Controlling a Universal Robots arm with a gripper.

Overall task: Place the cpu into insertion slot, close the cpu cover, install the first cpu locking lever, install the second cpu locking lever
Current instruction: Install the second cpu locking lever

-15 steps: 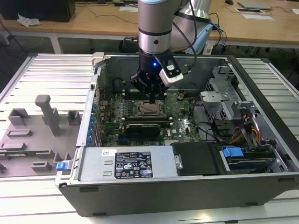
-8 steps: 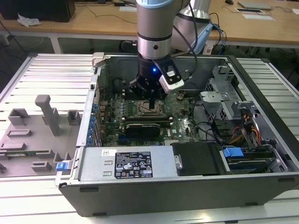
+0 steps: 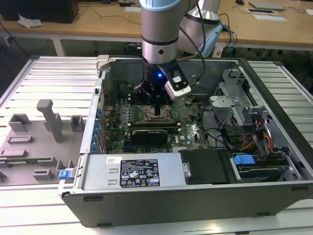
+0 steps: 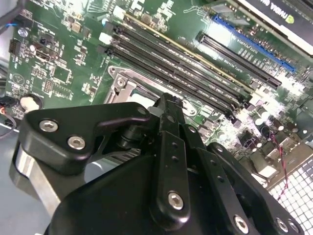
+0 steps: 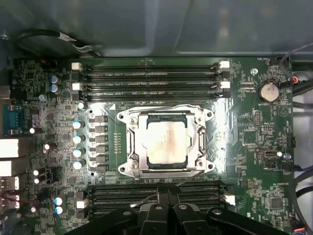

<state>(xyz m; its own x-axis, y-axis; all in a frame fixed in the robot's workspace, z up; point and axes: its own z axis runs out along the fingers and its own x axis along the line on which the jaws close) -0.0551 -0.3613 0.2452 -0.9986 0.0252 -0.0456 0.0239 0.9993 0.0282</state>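
The cpu [image 5: 166, 143] sits in the insertion slot [image 5: 128, 161] with the cpu cover [image 5: 166, 111] down. The gripper [image 5: 167, 195], fingers together and empty, hovers just beside the socket; whether both levers are latched I cannot tell.

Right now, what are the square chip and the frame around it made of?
The cpu looks like dull, brushed metal, silver-beige with a soft sheen. The cpu cover around it seems to be shinier bare steel, catching bright glints. The gripper looks like matte black metal or plastic.

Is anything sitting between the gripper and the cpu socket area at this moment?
Nothing visible does. In the first wrist view the gripper hangs over the memory slots beside the insertion slot; the cpu already lies in it, with the cpu cover closed around it.
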